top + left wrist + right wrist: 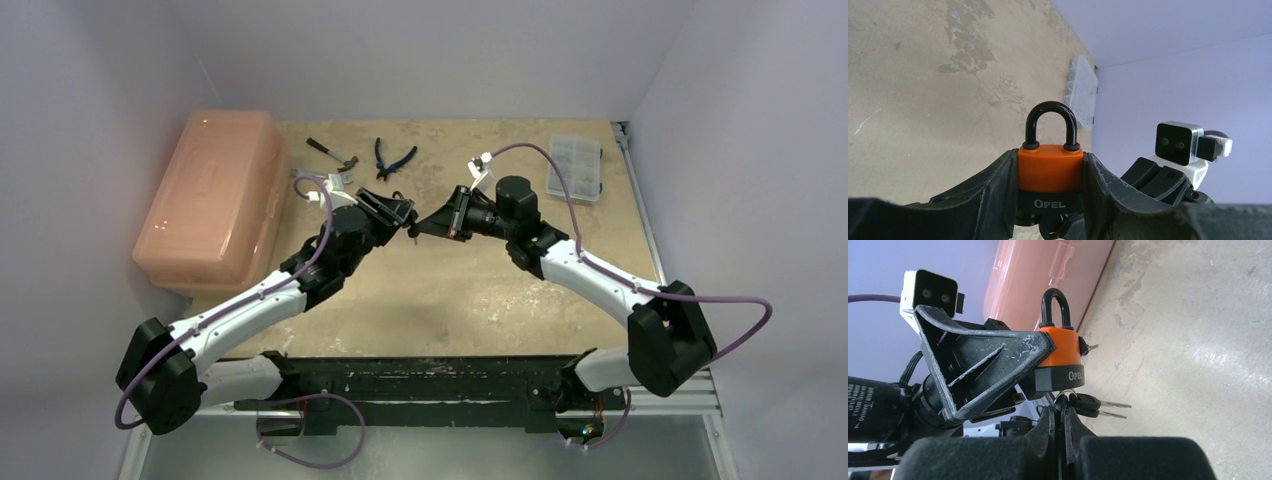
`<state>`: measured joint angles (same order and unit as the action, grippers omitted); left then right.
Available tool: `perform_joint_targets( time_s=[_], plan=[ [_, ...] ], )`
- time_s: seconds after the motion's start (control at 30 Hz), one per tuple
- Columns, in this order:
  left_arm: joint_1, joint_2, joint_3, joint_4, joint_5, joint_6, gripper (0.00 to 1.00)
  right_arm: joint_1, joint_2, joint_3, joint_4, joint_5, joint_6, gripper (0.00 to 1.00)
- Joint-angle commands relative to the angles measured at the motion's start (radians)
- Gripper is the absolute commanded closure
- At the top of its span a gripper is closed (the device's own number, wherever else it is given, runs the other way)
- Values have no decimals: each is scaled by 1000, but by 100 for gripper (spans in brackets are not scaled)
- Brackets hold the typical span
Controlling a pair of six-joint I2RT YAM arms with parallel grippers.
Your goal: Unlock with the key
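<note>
From above, the two arms reach in over the middle of a worn, blotchy beige table [480, 290] boxed in by pale lilac walls, with the left gripper [400, 215] and the right gripper [432, 226] meeting tip to tip above it. A salmon plastic case [210, 195], lid down, lies along the far left edge. A hammer [333, 152] and pliers [393, 158] sit at the far side, and a clear compartment box [575, 167] holding small parts I cannot make out is at the far right. In the left wrist view, an orange padlock [1050, 167] with "OPEL" in white on its black base is clamped upright between the left fingers [998, 190], its black shackle seated in both holes. In the right wrist view, the same "OPEL" shows. The right fingers [1048, 427] are pinched together on the keys [1093, 405] just under the lock's base, two blades sticking out sideways. Whether one sits in the keyhole is hidden. The white print on the motor housing [870, 405] is too small to read.
</note>
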<state>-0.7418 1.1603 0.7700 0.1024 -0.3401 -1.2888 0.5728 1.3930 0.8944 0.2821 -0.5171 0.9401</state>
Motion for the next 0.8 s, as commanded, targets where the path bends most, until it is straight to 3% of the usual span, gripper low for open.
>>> perform_joint_targets(
  time_s=[0.0,0.57,0.77],
  plan=[
    [-112,-58,-17,106,299,-9,100,-34,-15,20,230,155,44,100],
    [-116,-110,-64,212,311,5,100,-54,-41,29,265,122,88,100],
    [-116,-114,-62,197,286,-2,100,-55,-53,42,194,127,0,100]
  ],
)
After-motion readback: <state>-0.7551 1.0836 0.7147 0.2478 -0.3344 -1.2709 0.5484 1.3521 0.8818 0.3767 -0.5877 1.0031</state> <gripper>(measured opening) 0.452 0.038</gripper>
